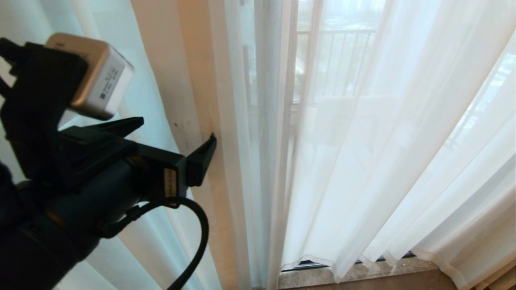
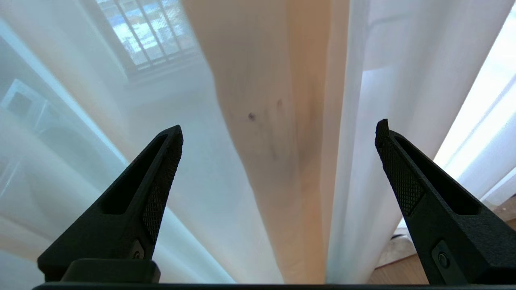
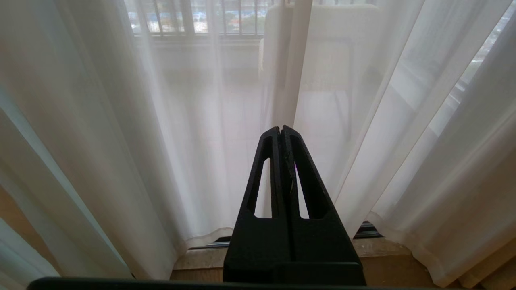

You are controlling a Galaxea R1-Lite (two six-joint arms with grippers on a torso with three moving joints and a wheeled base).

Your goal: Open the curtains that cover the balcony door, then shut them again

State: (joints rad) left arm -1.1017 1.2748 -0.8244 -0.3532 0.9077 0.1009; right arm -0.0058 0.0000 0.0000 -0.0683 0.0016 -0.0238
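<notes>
Where the sheer white curtains [image 1: 363, 153] hang to the floor, they cover nearly the whole view, falling in soft vertical folds with narrow hems just above a pale stone sill [image 1: 363, 272]. Behind the fabric the balcony door [image 1: 310, 264] is mostly veiled; only a dark strip of its bottom track shows beneath the hems, and a barred balcony railing [image 1: 342, 52] is faintly visible through the cloth. A tan band [image 1: 189, 80], marked with a few dark smudges, runs upright between the left-hand sheer folds and the middle ones; whether it is a drape or a wall cannot be told. At the lower right corner, a bit of thicker beige drape [image 1: 500, 280] edges the sheer panel.

The left claw [image 1: 177, 135] is raised before that tan band, its two black fingers spread wide and released, grasping nothing; in the left wrist view the tan band and a white curtain fold stand between the fingertips [image 2: 171, 161]. The right claw [image 3: 280, 131] is clenched tight on nothing, pointing at the curtains low near the sill, apart from the cloth.
</notes>
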